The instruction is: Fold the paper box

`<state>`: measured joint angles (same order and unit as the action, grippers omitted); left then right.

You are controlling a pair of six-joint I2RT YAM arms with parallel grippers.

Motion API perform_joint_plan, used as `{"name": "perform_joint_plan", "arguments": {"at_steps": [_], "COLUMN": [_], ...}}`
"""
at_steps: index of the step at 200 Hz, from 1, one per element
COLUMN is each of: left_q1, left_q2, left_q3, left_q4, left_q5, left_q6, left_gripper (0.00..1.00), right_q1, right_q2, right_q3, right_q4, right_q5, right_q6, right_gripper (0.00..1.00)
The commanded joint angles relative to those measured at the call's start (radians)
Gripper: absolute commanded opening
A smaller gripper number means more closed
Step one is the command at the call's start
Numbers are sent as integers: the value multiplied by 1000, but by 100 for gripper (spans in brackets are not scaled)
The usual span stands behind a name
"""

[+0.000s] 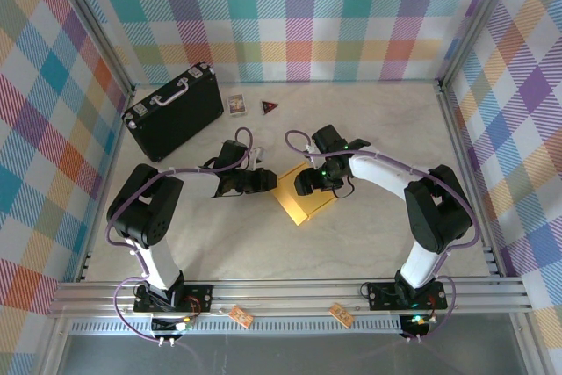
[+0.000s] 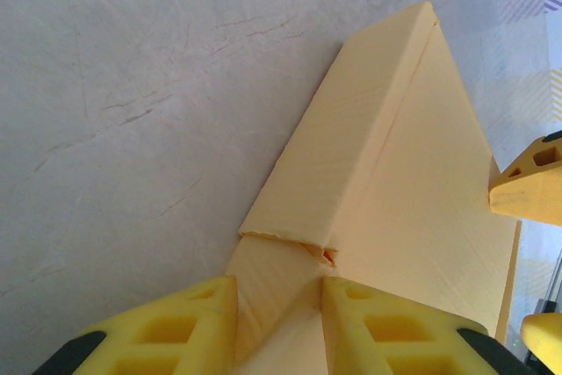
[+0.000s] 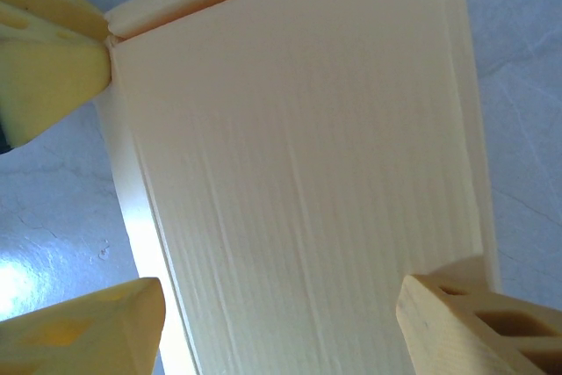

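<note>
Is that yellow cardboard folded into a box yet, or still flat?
Partly folded. The paper box has several side walls standing; its wide panel is on top, raised off the table.

mustard-yellow paper box (image 1: 304,197), black case (image 1: 171,118), plaid walls (image 1: 307,6).

Left arm (image 1: 145,208): reaches forward and inward, forearm low, wrist turned toward the other claw. Left gripper (image 2: 279,292) (image 1: 268,180): jaws narrow, yellow fingers (image 2: 176,331) pressed on either side of a flap of the paper box (image 2: 413,182). The right claw's fingertips show ahead and to the right.

Right arm (image 1: 439,208): elbow high, forearm angled inward and down, wrist pitched steeply. Right gripper (image 3: 281,305) (image 1: 312,183): jaws spread wide, one finger (image 3: 88,331) at each long edge of the box panel, which lies between them. Whether they clamp it is unclear. The left claw's fingertip sits ahead and to the left.

The two claws face each other, tips near.
</note>
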<state>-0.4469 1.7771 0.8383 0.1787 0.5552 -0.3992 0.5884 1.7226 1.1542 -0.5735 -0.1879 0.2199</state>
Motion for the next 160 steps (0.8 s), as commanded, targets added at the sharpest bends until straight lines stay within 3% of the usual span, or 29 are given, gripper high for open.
{"name": "perform_joint_plan", "arguments": {"at_steps": [1,160], "left_q1": [3,17], "left_q2": [5,-94], "left_q3": [-29,-28], "left_q4": [-39,-138], "left_q5": [-63,-124], "left_q6": [4,19], "left_gripper": [32,48], "right_q1": [4,5], "right_q2": [51,64], "right_q3": [-15,-16], "right_q4": [-60,-63], "right_q5": [-9,-3], "right_q6": [-17,-19], "right_gripper": [72,72]}}
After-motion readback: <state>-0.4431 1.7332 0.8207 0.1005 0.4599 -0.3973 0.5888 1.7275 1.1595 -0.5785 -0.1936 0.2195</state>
